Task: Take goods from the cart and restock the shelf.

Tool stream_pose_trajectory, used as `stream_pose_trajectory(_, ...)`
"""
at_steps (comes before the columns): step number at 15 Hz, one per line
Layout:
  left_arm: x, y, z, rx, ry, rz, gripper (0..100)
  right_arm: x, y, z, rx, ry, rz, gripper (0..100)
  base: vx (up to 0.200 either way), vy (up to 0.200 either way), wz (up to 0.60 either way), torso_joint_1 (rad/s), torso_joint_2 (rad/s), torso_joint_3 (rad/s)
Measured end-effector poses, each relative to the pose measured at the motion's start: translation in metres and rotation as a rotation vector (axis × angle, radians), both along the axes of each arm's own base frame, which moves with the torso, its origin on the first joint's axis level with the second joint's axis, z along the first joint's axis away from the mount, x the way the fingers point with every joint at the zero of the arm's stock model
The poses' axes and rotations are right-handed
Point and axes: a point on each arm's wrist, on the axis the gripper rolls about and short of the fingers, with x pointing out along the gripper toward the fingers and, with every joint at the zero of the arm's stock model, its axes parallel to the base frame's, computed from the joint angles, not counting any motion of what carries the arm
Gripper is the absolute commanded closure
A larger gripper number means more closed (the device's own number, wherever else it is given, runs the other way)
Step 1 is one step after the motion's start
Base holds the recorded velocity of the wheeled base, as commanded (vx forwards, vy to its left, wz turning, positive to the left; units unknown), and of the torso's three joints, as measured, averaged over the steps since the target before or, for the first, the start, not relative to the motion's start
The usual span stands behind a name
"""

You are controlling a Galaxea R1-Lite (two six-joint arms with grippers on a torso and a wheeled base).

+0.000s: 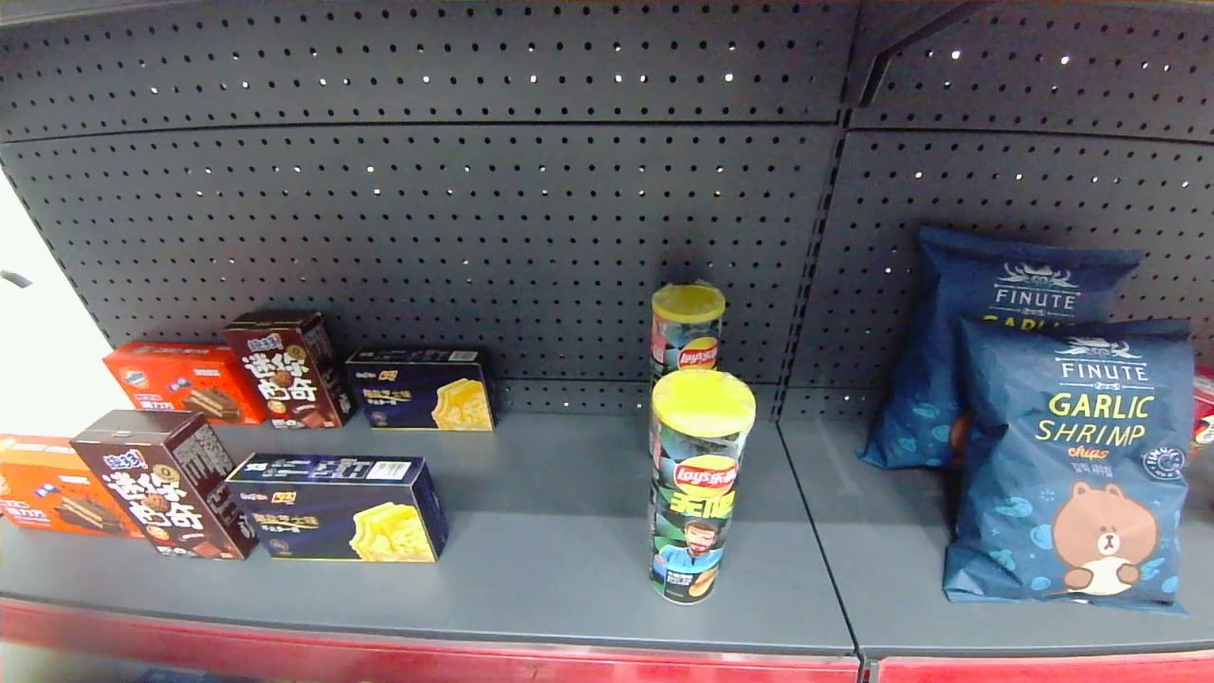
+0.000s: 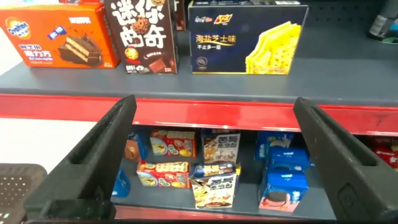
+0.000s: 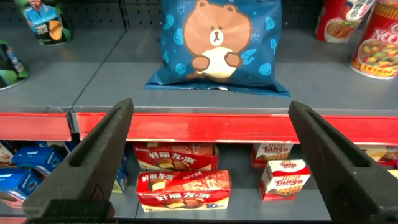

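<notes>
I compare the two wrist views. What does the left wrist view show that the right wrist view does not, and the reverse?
Left wrist view, not the right: an orange box, a brown cookie box and a dark blue cracker box, side by side.

Right wrist view, not the left: a blue bear bag and two noodle cups.

Both: a grey shelf board with a red front strip, a lower shelf stocked with boxes, and that arm's own gripper, left gripper and right gripper, fingers open and empty.

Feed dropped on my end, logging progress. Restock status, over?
Left gripper open, empty. Right gripper open, empty. Both level with the shelf front edge, nothing picked yet. Nothing blocking the shelf front.
</notes>
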Motion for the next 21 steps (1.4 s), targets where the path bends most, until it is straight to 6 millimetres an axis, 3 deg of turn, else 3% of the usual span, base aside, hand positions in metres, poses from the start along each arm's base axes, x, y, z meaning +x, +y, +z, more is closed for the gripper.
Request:
stream_pose_trajectory(3, 0.0000, -0.0001, 0.0000, 0.001, 0.000, -0.004, 0, 0.0000, 0.0000, 0.0000, 0.000, 0.000, 0.000, 0, 0.000, 0.000, -0.40, 0.005, 0.00, 0.002)
stream_pose_trajectory(21, 0.0000, -0.0001, 0.0000, -0.002, 0.000, -0.003, 0, 0.0001, 0.0000, 0.0000, -0.001, 0.001, 0.000, 0, 0.000, 0.000, 0.00, 0.000, 0.00, 0.000)
